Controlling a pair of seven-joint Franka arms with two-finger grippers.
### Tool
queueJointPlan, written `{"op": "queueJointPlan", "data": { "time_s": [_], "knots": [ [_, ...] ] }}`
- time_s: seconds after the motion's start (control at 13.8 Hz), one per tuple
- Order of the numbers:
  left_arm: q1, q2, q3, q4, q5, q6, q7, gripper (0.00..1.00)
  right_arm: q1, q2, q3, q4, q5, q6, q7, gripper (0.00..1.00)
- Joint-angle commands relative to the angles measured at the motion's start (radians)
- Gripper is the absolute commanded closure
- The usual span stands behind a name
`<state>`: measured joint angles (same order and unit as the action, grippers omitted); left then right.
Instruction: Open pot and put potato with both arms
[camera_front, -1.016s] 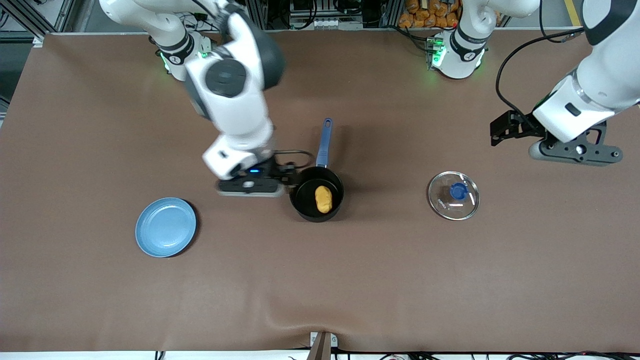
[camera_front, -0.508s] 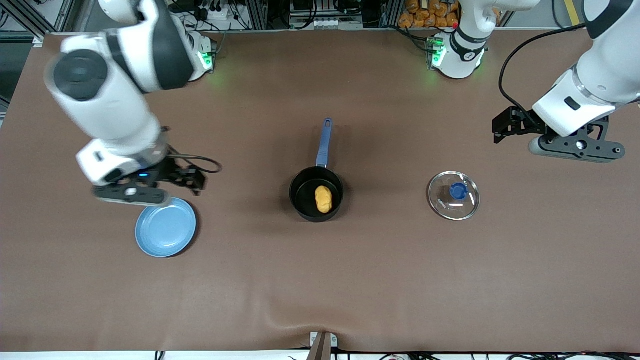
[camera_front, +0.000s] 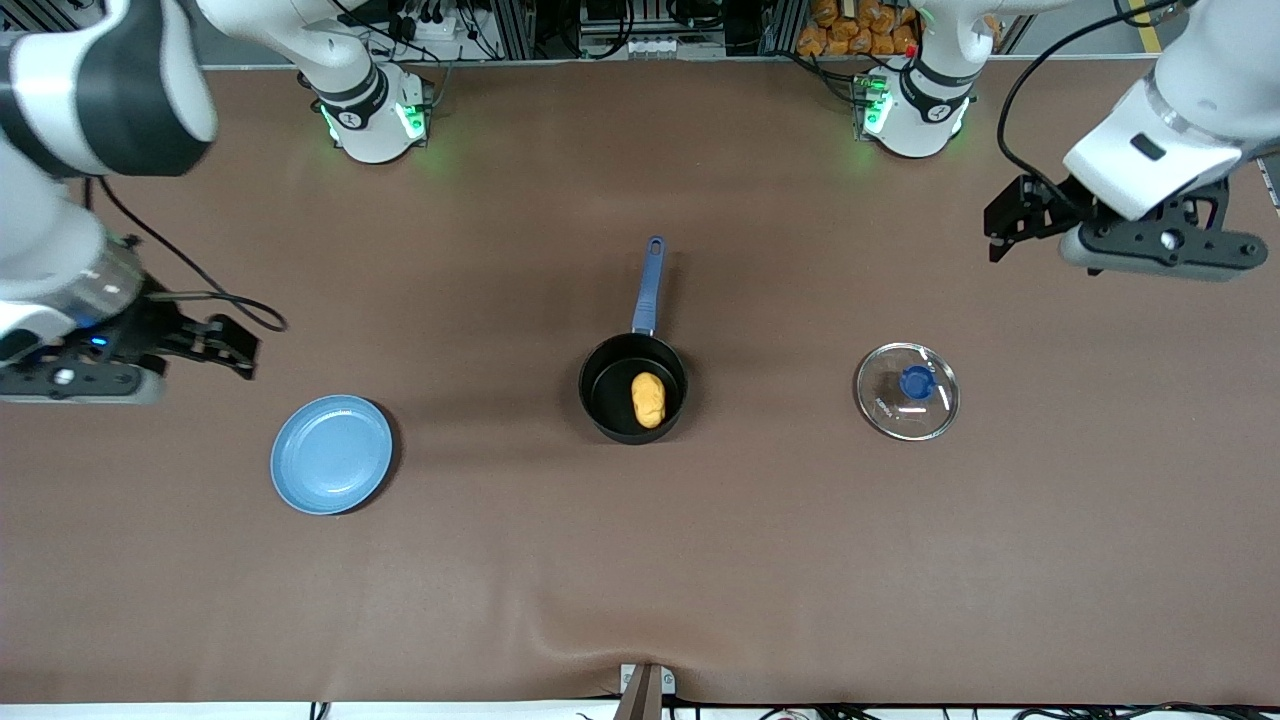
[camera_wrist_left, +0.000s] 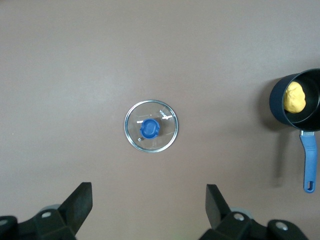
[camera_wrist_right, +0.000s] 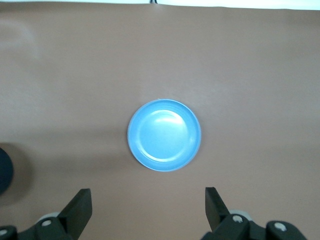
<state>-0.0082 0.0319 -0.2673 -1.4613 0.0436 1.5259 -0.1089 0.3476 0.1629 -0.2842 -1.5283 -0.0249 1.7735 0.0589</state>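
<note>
A brown mat (camera_front: 640, 560) covers the whole table, smooth except for a small wrinkle at the middle of the edge nearest the front camera, where a metal bracket (camera_front: 645, 688) shows. Along the edge by the bases stand metal frames (camera_front: 640, 25) hung with cables, and a heap of orange things (camera_front: 855, 25) lies there. Light falls evenly from above, with soft shadows.

Robotics lab, not a kitchen. Brown-covered table (camera_front: 640, 560) w/ aluminium framing (camera_front: 560, 25) & cabling (camera_front: 690, 15) along the robots' edge.
</note>
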Motion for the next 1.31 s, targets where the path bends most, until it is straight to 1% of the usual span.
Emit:
{"op": "queueJointPlan", "data": {
  "time_s": [0.0,0.15,0.36,0.51,0.73,0.87,1.16,1.23],
  "knots": [
    [0.019,-0.084,-0.023,-0.097,0.022,-0.001,-0.028,0.00,-0.073,-0.097,0.020,-0.107,0.002,0.011,-0.068,0.00],
    [0.025,-0.089,-0.041,-0.108,0.022,-0.006,-0.026,0.00,-0.122,-0.121,0.019,-0.130,0.005,0.015,-0.132,0.00],
    [0.027,-0.084,-0.041,-0.094,0.019,-0.006,-0.026,0.00,-0.159,-0.140,0.019,-0.154,0.017,0.014,-0.163,0.00],
    [0.028,-0.079,-0.029,-0.079,0.015,-0.004,-0.023,0.00,-0.157,-0.155,0.019,-0.171,0.026,0.015,-0.163,0.00],
    [0.056,-0.078,0.008,-0.076,0.009,-0.004,-0.003,0.00,-0.156,-0.172,0.019,-0.176,0.028,0.006,-0.163,0.00],
    [0.085,-0.079,0.011,-0.076,0.007,-0.004,0.020,0.00,-0.154,-0.174,0.019,-0.176,0.026,0.006,-0.163,0.00],
    [0.085,-0.078,0.011,-0.074,0.009,-0.003,0.035,0.00,-0.154,-0.175,0.019,-0.176,0.026,0.006,-0.163,0.00],
    [0.085,-0.075,0.013,-0.061,0.009,-0.001,0.031,0.00,-0.154,-0.175,0.019,-0.176,0.026,0.006,-0.163,0.00]
  ]
}}
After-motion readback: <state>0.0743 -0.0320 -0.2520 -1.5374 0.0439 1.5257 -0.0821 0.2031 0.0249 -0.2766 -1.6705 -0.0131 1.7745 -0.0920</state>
